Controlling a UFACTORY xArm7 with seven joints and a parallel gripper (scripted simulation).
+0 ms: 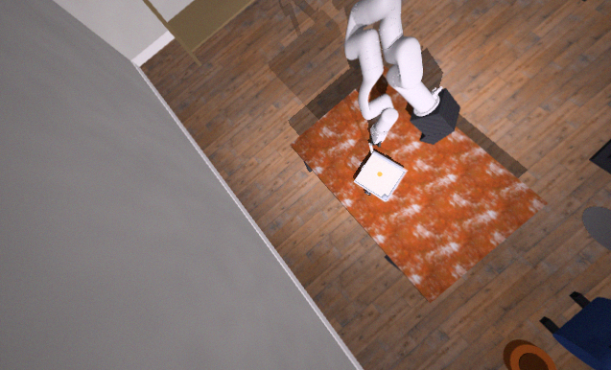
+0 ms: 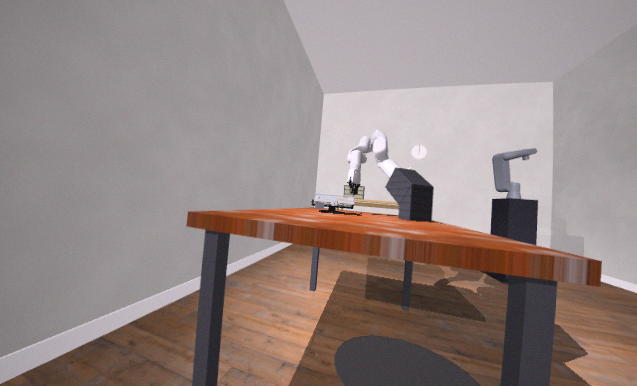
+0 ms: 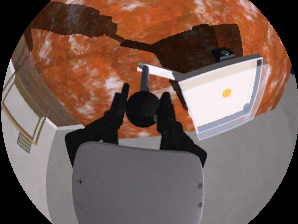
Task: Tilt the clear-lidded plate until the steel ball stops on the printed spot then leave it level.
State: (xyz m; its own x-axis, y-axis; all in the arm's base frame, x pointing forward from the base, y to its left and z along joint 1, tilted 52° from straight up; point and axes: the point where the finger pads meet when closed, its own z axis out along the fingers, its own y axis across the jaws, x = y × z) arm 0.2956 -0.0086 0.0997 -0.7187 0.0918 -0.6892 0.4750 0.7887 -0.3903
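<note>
A white arm on its dark pedestal [image 1: 443,126] reaches over the orange table [image 1: 475,211], its pincer [image 3: 141,94] clenched on a thin handle [image 3: 156,71] that juts from a corner of the plate [image 1: 370,179]. The plate sits on a small stand near the table's far edge, close to the arm, and looks roughly level from the side, though a slight tilt cannot be ruled out at this distance. The orange spot [image 1: 380,173] shows near the plate's middle in the top and wrist views. The steel ball cannot be made out in any view; it may be too small, or sitting over the spot. Judging by this, the grasp is made and the tilting work is under way or nearly settled. Still to come: confirming the ball rests on the spot, levelling the plate, and letting go so nothing loose touches it.
</note>
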